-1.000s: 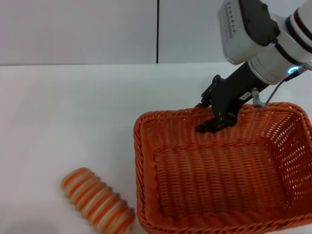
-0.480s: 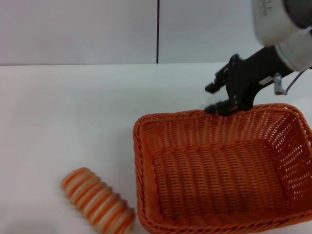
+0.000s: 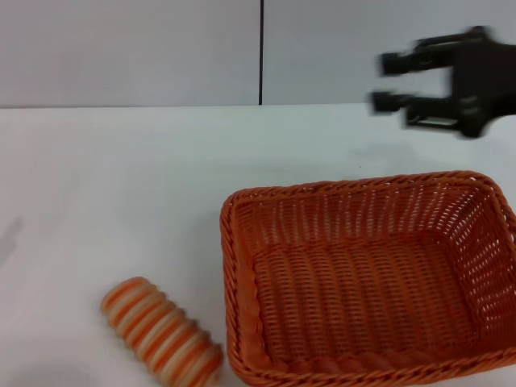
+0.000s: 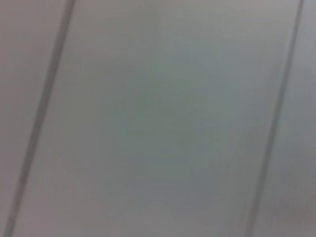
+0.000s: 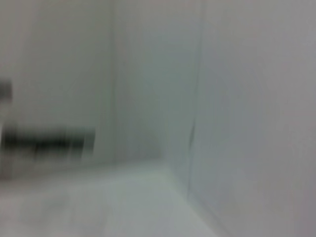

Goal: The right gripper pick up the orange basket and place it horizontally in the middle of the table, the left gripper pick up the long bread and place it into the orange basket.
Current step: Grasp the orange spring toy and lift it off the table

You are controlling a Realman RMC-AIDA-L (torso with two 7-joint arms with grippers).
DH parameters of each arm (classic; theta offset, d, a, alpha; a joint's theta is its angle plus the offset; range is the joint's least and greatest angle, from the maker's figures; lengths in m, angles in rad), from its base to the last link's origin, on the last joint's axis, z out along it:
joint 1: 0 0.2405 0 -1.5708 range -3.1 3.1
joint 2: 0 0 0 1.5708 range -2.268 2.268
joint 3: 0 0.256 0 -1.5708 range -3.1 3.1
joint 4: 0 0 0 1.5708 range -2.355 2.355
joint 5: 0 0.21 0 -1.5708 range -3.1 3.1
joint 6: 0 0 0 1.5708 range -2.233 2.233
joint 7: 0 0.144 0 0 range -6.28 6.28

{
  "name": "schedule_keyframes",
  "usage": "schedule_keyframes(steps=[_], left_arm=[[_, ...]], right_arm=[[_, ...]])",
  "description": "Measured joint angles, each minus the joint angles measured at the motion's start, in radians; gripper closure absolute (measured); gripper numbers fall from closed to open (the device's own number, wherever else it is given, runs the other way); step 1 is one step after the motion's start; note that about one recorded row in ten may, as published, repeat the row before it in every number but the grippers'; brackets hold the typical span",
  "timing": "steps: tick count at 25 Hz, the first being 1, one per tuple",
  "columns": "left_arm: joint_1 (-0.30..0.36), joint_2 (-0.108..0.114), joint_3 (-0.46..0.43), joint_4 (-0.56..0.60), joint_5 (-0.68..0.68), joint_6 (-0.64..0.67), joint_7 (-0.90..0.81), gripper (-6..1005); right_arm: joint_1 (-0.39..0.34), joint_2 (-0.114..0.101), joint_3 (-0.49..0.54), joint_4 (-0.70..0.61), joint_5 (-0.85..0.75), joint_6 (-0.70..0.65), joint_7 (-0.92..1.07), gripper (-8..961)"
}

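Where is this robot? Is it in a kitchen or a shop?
Neither, probably: it looks like a robot practice room or lab. There is only a bare white table against a plain grey wall, with one orange basket, a toy long bread and the right gripper above, open.

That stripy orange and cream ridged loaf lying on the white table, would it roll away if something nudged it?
The orange and cream ridged loaf is log-shaped and lies on its side, so a sideways nudge would probably roll it. Its ridges likely give the jaws some grip. It looks like a light toy.
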Motion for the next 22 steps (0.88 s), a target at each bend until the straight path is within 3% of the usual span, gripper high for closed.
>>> schedule_keyframes(steps=[1,3,4,5,7,10,14,22], left_arm=[[-0.009,0.0,-0.001,0.051,0.044,0.0,-0.044,285],[-0.021,-0.003,-0.004,0.127,0.119,0.001,-0.114,285],[-0.021,-0.003,-0.004,0.127,0.119,0.001,-0.114,285],[-0.041,-0.01,-0.005,0.234,0.22,0.003,-0.209,285],[-0.047,-0.011,-0.005,0.261,0.243,0.009,-0.238,285],[-0.076,0.013,0.001,0.348,0.318,0.101,-0.367,285],[-0.115,0.015,0.004,0.388,0.428,0.143,-0.422,285],[-0.213,-0.075,0.007,0.368,0.657,0.117,-0.404,286]], right_arm=[[0.0,0.0,0.0,0.0,0.0,0.0,0.0,486],[-0.088,0.0,0.059,0.133,0.146,0.025,-0.103,486],[-0.088,0.0,0.059,0.133,0.146,0.025,-0.103,486],[-0.116,0.001,0.073,0.178,0.184,0.034,-0.135,486],[-0.155,0.001,0.091,0.24,0.24,0.057,-0.182,486],[-0.206,0.002,0.118,0.29,0.285,0.091,-0.212,486],[-0.243,0.005,0.149,0.307,0.3,0.116,-0.215,486],[-0.25,0.002,0.174,0.392,0.328,0.153,-0.275,486]])
